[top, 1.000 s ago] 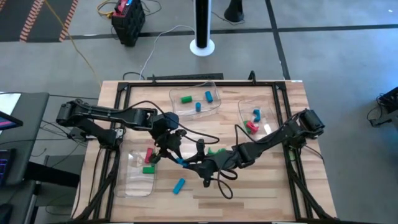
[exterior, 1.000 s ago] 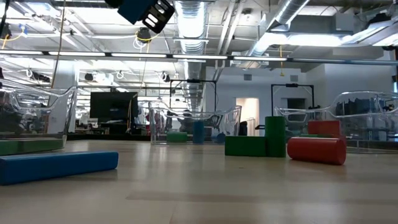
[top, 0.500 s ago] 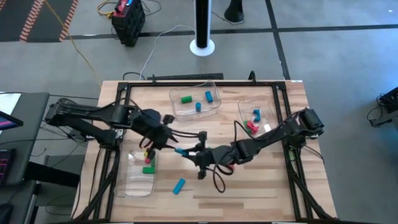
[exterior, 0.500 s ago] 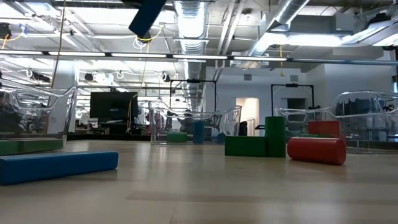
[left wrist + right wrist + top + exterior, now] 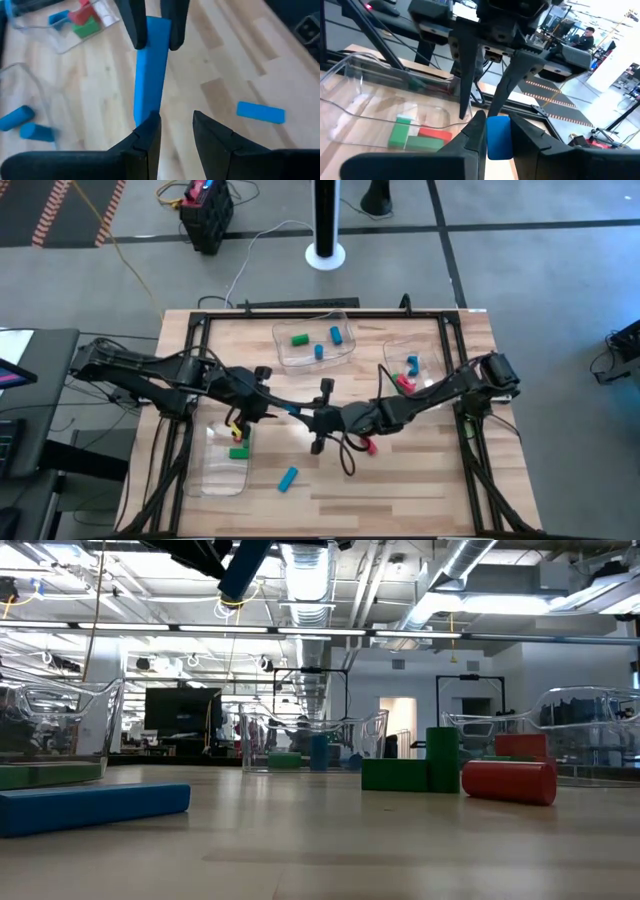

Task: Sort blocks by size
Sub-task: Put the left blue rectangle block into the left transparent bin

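A long blue bar (image 5: 293, 411) hangs in the air over the table's middle, between my two grippers. My right gripper (image 5: 308, 416) reaches in from the table's right and is shut on it. My left gripper (image 5: 175, 122) faces it from the table's left, open, with bare wood showing between its fingers; the bar's free end (image 5: 145, 112) lies behind one fingertip. Another blue bar (image 5: 288, 478) and a red cylinder (image 5: 368, 446) lie flat on the table. Green blocks (image 5: 410, 772) stand beside the red cylinder (image 5: 508, 782) in the low view. My right gripper pinches the blue bar's right-hand end (image 5: 152, 30) between its two fingers (image 5: 135, 25). The fingers come nearly level from the table's right and lie along the bar. The bar juts out toward my left gripper, tilted (image 5: 240, 565) and clear of the table. My left gripper: whether its one fingertip (image 5: 150, 127) touches the bar's free end, I cannot tell.
Three clear trays stand on the table: one at the near left (image 5: 222, 470) with red and green blocks, one at the far middle (image 5: 345, 358) with green and blue blocks, one at the right (image 5: 390, 365) with blue and red ones. Cables trail under the arms.
Both grippers have gone toward the table's far edge with the blue bar between them, and a little up. My left gripper has tipped from pointing steeply down toward level. The bar stays clear of the table.
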